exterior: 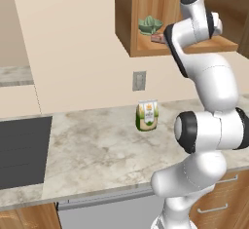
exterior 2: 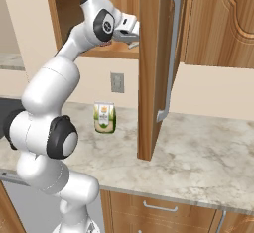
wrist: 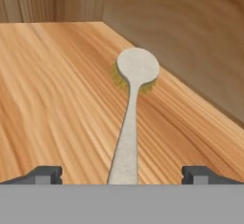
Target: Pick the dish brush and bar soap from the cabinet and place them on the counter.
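We are a white robot arm reaching up from a beige marbled counter [exterior: 97, 145] into an open wooden wall cabinet [exterior 2: 154, 68], whose door with its long metal bar handle swings out over the stone. On the cabinet shelf, seen from the left base view, a green leafy item [exterior: 150, 25] sits at the back, with the reddish bar soap [exterior: 157, 38] just in front of it, near our wrist. A green-and-orange packet [exterior: 147, 115] stands on the counter below, by the wall. In the hand view, the cream-white dish brush [wrist: 129, 123] lies flat on the shelf, round head away from us, and its thin handle runs straight back between our fingertips [wrist: 45, 174]. Our gripper [wrist: 123, 175] is spread wide, holding nothing, with a fingertip well clear on each side of the handle. We judge this to be the approach to the brush, the first pick; next we should ease forward and close on the handle.
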Robot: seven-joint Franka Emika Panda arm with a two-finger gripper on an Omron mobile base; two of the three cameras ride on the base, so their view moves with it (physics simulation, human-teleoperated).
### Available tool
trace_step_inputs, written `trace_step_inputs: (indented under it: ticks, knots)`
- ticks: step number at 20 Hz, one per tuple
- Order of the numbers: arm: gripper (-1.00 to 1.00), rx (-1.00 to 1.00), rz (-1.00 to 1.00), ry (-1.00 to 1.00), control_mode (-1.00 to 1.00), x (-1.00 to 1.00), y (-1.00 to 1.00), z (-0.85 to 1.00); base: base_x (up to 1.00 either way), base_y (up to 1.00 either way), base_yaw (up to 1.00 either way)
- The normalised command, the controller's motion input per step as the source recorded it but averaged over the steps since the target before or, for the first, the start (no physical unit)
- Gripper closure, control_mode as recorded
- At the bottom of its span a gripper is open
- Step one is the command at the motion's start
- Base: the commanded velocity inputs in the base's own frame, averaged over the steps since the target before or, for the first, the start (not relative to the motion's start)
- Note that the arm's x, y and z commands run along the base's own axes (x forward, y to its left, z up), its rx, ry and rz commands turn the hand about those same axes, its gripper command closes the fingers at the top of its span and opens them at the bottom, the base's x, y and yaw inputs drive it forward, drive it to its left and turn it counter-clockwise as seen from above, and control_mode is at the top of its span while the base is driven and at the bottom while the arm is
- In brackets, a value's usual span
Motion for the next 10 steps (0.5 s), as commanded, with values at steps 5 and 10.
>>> trace_step_inputs:
  ticks: [5,10]
  knots:
    - [1.00,0.00,0.00,0.00,-1.00,0.02,-0.05,-0.17,0.00,0.00,0.00]
    - [1.00,0.07,-0.06,0.00,-1.00,-0.15,-0.01,-0.34,0.00,0.00,0.00]
